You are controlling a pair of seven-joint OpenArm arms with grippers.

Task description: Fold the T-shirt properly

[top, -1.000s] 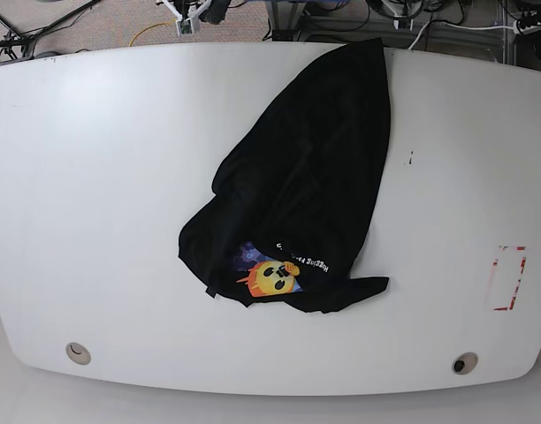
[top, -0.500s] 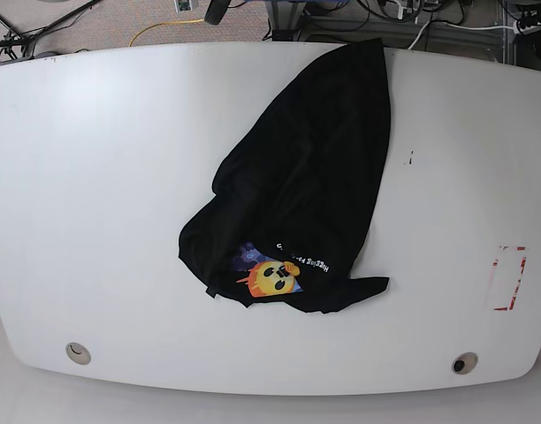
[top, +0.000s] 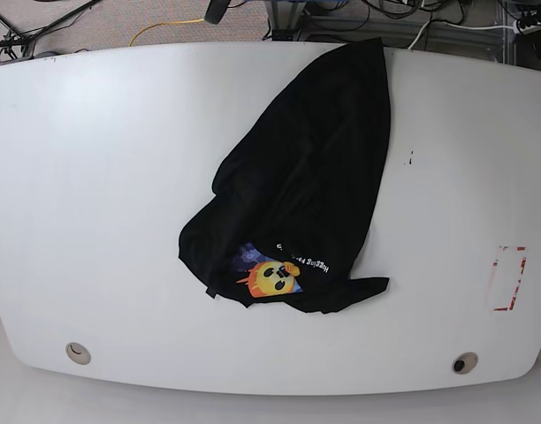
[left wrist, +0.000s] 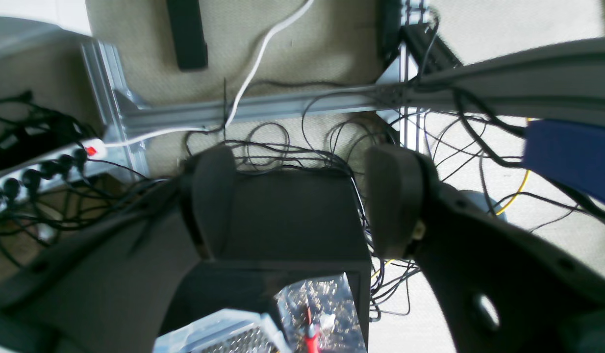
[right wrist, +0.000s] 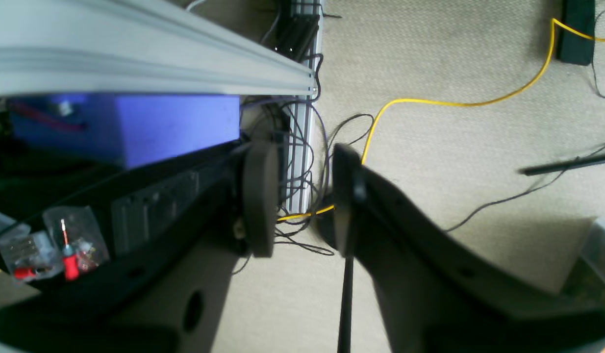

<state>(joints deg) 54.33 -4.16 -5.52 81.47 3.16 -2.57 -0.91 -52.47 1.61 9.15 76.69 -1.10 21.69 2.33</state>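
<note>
We find the T-shirt [top: 301, 181] lying in a crumpled heap near the middle of the white table [top: 94, 177]. Its long axis runs diagonally, from a bunched lower end at the front, where the yellow-orange face print [top: 272, 277] shows, up to a narrow tip reaching the table's far edge. No arm appears in the base view, so both are clear of the table, and we cannot tell from these views which arm is nearer.

Going left to right in the base view, we meet neither arm. The right gripper [right wrist: 297, 196] looks down past an aluminium frame rail [right wrist: 150, 68] at carpet and a yellow cable [right wrist: 430, 102]. Its fingers [right wrist: 259, 196] are nearly shut, with nothing between them but floor and wires behind.

The left gripper [left wrist: 302, 201] also faces the floor, over a tangle of black cables [left wrist: 302, 147] and a power strip [left wrist: 42, 162]. Its fingers [left wrist: 212, 196] are part open and hold nothing.

We judge that folding has not begun: either arm must first travel to the garment and spread it flat.
</note>
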